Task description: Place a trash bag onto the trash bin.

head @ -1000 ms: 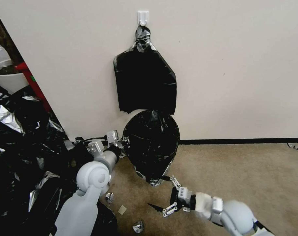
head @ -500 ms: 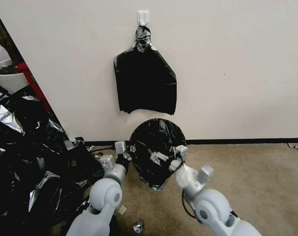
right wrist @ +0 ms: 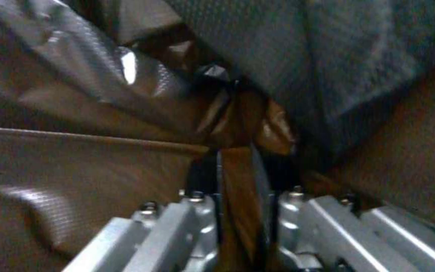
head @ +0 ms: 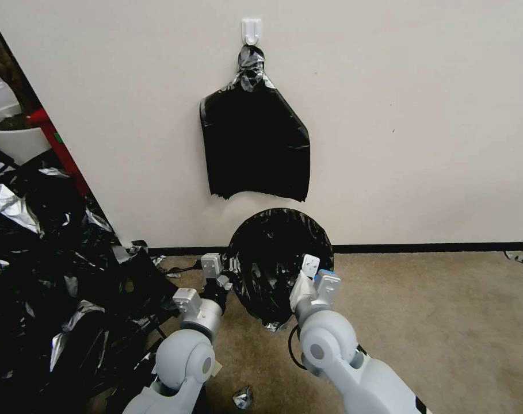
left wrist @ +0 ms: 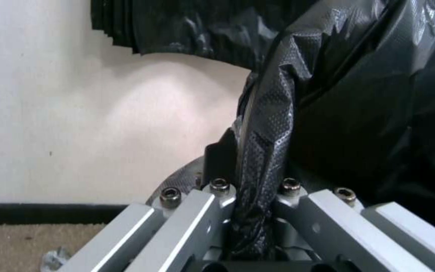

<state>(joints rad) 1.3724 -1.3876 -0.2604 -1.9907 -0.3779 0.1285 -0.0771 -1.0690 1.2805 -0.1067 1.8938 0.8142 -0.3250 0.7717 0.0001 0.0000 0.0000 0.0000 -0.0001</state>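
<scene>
The trash bag [head: 275,261], thin glossy black plastic, is spread into a round shape low against the wall. The trash bin is hidden beneath it. My left gripper [head: 231,276] is at the bag's left edge; in the left wrist view the left gripper [left wrist: 253,189] is shut on a pinched fold of the bag [left wrist: 268,124]. My right gripper [head: 300,282] is at the bag's lower right; in the right wrist view the right gripper [right wrist: 238,192] is still partly open, closing on the bag [right wrist: 127,87].
A thick stack of black bags [head: 254,144] hangs from a white hook [head: 251,30] just above. A heap of black and silver scraps [head: 37,276] fills the left, behind it a white plant pot [head: 14,135]. Bare carpet [head: 434,322] lies to the right.
My right arm moved level from in front, where its gripper was open, to the bag's right side and began closing on it. The bag shifted slightly right and spread rounder; the left gripper followed.
</scene>
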